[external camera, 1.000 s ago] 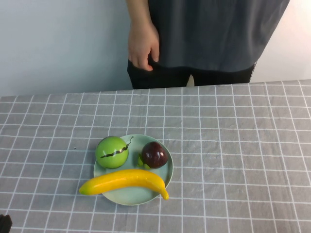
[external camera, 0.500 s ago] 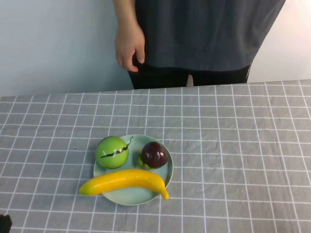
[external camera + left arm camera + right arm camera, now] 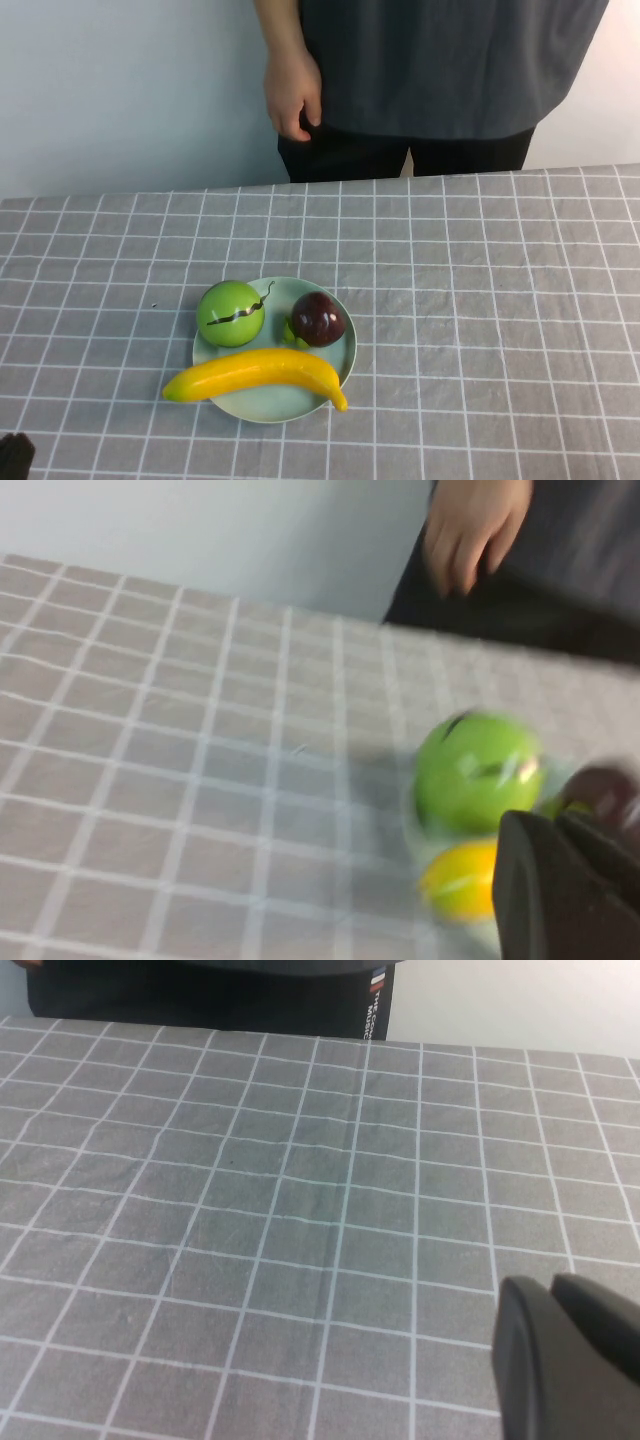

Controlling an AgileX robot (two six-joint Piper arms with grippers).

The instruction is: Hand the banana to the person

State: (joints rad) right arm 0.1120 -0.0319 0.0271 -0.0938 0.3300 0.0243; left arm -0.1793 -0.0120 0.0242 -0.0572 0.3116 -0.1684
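My left gripper (image 3: 565,880) sits low at the near left corner of the table, a dark shape barely entering the high view (image 3: 14,455). From its wrist camera I see only a blunt black edge of it, so I cannot tell how far its fingers are parted; nothing shows in its hold. My right gripper (image 3: 570,1350) hangs over bare checked cloth on my right side, outside the high view. Its two dark fingers lie close together with only a thin seam between them, and they hold nothing.

The long, curved, glossy yellow banana (image 3: 255,374) lies across the near edge of the round pale green plate (image 3: 345,362), its ends reaching past the rim on both sides, the left end over the cloth. In my left wrist view one blurred yellow end of it (image 3: 458,880) shows just beside my gripper. Behind it on the plate sit the round green apple (image 3: 230,313) on the left and the dark red round fruit (image 3: 318,319) on the right, near each other, both just beyond the banana.

The grey tablecloth with white grid lines (image 3: 480,300) covers the whole table. The person in a dark grey T-shirt and black trousers (image 3: 440,70) stands at the far edge, a bare hand (image 3: 291,93) hanging loosely curled at the hip, well apart from the plate.
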